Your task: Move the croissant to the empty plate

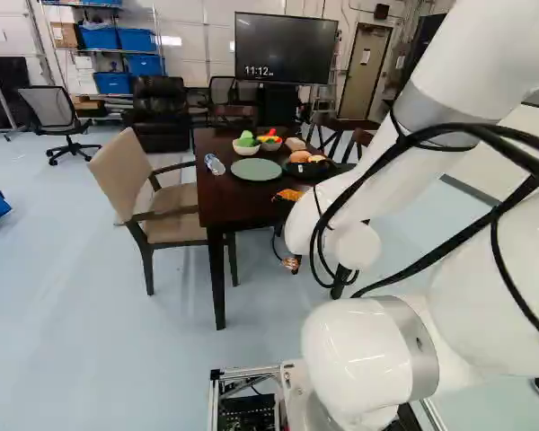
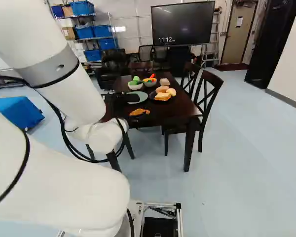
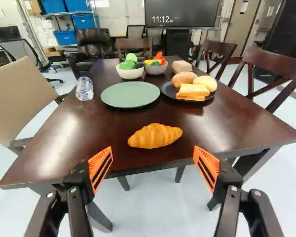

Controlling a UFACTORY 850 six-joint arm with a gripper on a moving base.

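Note:
In the right base view my gripper shows as a dark shape beyond the white wrist, over the table. In the wrist view the gripper stands open, its orange-padded fingers wide apart with nothing between them. The golden croissant lies on bare dark tabletop near the front edge, just ahead of the gap between the fingertips. Behind it and slightly toward the bottle's side sits the empty green plate. The croissant also shows in the right base view.
Beside the green plate, a black plate holds bread pieces. Two bowls of toy vegetables and a beige block stand farther back. A clear bottle lies near the table's side. Chairs flank the dark table, including a beige one.

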